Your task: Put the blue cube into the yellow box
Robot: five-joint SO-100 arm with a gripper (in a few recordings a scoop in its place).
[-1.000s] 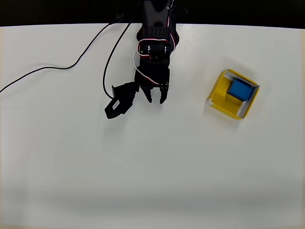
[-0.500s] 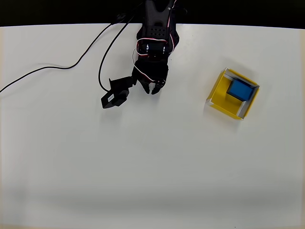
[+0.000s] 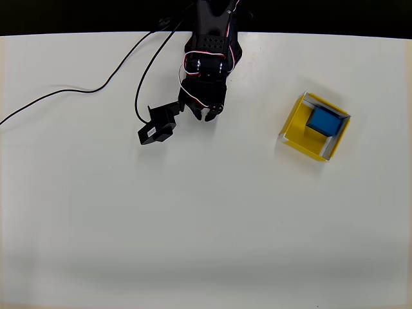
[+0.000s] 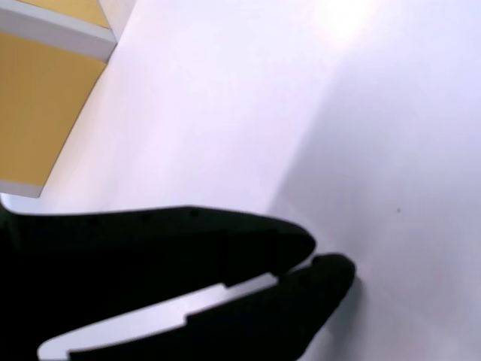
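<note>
In the overhead view the blue cube (image 3: 324, 121) lies inside the yellow box (image 3: 296, 126), in its upper right corner, at the right of the white table. My black gripper (image 3: 205, 115) hangs near the table's top edge, well left of the box. Its fingers are drawn together and hold nothing. In the wrist view the two black fingertips (image 4: 325, 268) meet over bare white table, and part of the yellow box (image 4: 41, 105) with a whitish wall shows at the top left.
A black cable (image 3: 77, 91) runs across the upper left of the table toward the arm's base (image 3: 212, 26). The black wrist camera block (image 3: 156, 129) sticks out left of the gripper. The table's top edge meets a dark background.
The gripper has pulled back toward the arm's base and its fingers have closed from a spread position. The blue cube and the yellow box have not moved.
</note>
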